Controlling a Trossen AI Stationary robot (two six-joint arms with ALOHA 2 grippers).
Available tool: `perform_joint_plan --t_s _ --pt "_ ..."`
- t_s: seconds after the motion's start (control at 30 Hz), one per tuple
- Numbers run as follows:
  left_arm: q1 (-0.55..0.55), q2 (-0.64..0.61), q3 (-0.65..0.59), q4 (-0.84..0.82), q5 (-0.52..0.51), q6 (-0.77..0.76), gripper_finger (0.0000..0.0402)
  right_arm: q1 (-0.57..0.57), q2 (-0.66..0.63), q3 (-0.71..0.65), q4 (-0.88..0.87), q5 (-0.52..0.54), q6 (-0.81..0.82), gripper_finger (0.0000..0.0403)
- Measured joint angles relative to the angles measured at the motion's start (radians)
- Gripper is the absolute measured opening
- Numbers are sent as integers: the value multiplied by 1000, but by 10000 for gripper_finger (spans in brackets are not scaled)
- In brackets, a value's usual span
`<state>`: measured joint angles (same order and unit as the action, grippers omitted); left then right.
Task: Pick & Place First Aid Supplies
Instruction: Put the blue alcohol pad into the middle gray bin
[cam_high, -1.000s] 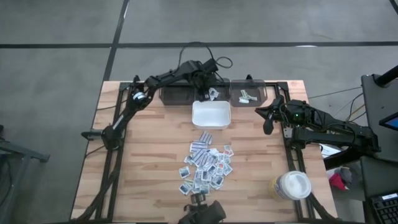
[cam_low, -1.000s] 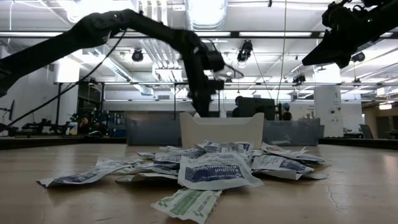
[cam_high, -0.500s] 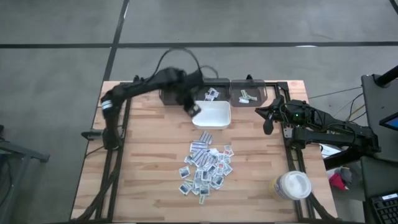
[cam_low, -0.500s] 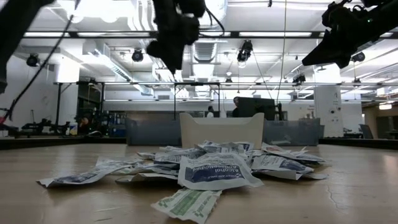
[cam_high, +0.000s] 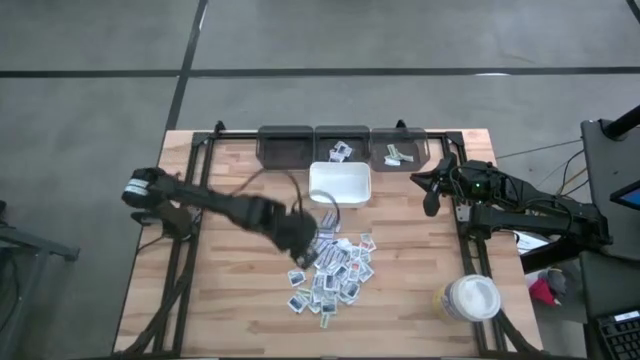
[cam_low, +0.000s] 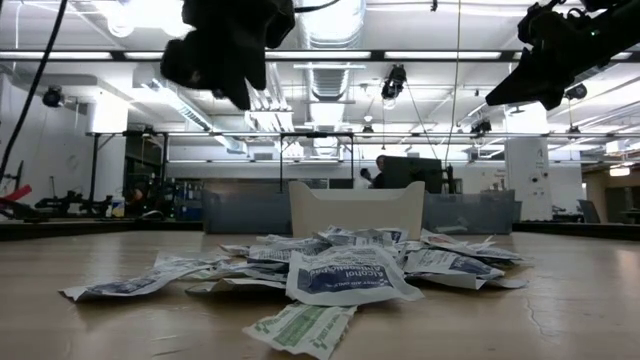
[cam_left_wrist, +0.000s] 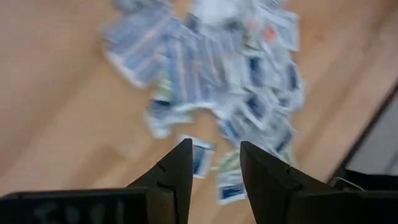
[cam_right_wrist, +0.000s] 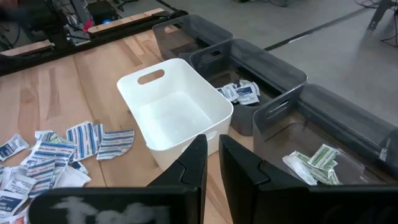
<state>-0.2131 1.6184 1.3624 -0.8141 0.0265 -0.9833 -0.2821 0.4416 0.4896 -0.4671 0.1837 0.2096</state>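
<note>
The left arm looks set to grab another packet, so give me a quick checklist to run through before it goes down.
1. Left gripper open and empty: ok, fingers apart with nothing between them.
2. Left gripper over the pile of packets: ok, it hangs above the pile's left edge.
3. One packet singled out beneath it: cannot tell, the packets overlap.
4. Right gripper out of the way: ok, it waits by the table's right edge, beside the white tray.
5. Grey bins free to receive: ok, the middle and right ones hold a few packets and the left looks empty.
</note>
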Motion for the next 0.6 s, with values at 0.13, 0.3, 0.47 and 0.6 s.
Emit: perform_joint_plan --t_s 0.13,0.3,0.47,0.6 --pt "-73 7 -132 203 -2 -88 126 0 0 0 0 0 0 38" --pt "-93 22 -260 299 -20 -177 126 0 0 0 0 0 0 38" --pt "-94 43 -304 318 -20 -182 126 0 0 0 0 0 0 38" --pt "-94 72 -306 317 -20 -169 126 0 0 0 0 0 0 38"
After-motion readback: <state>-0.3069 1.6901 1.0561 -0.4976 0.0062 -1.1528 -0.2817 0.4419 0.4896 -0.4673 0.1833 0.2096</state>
